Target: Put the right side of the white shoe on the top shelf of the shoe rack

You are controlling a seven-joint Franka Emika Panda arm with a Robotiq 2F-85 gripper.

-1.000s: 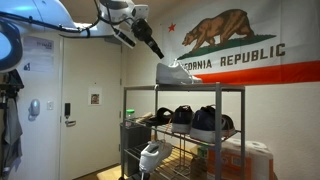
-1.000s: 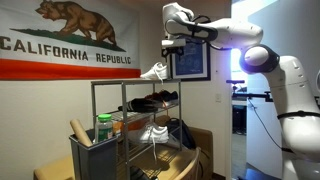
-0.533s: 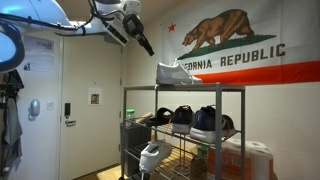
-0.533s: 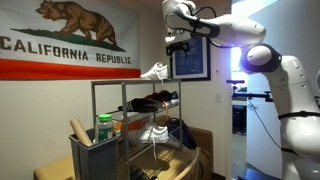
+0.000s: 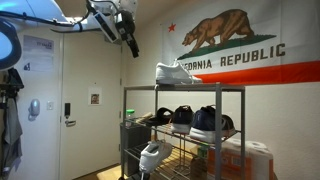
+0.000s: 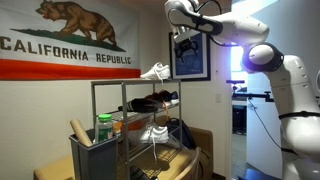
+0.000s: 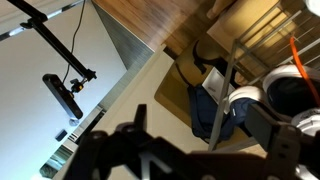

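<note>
A white shoe (image 5: 177, 73) sits on the top shelf (image 5: 215, 89) of a grey shoe rack (image 5: 241, 128). The tool (image 5: 132, 48) hangs well apart, spread wide and empty. The shoe looks light, soft above and stiff-soled; its heel collar probably offers the best hold.

white shoe (image 5: 177, 72) on top shelf (image 5: 212, 89), more shoes (image 5: 196, 118) below

The dark, blurred tool (image 7: 195, 150) spans the lower edge with its fingers spread apart, and beyond it lie a brown wooden floor (image 7: 170, 30), the thin-posted grey metal-frame shoe rack (image 7: 245, 40) to its right and a black pole-mounted camera (image 7: 68, 95) to its left.
</note>
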